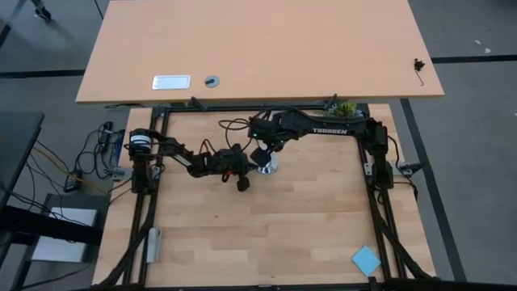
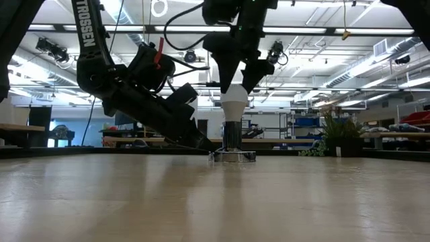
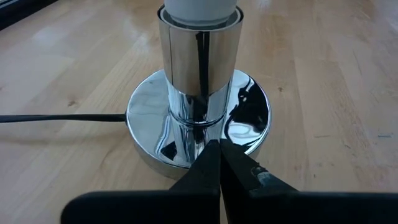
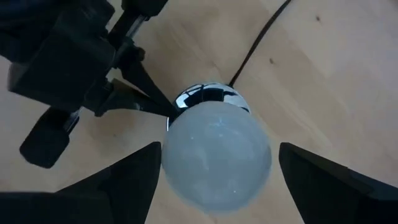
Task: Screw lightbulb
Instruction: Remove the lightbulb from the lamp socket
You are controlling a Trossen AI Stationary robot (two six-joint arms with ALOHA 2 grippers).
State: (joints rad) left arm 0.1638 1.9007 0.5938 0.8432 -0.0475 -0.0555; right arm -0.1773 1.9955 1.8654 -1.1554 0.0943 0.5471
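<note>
Left gripper (image 3: 219, 163) closed, right gripper (image 4: 217, 177) spread

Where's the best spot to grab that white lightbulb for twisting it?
Grip the lightbulb by its round top, coming straight down from above: it stands upright in the silver socket, so only the dome is free. The right pincer already straddles it, open; the left pincer is shut against the base.
</note>
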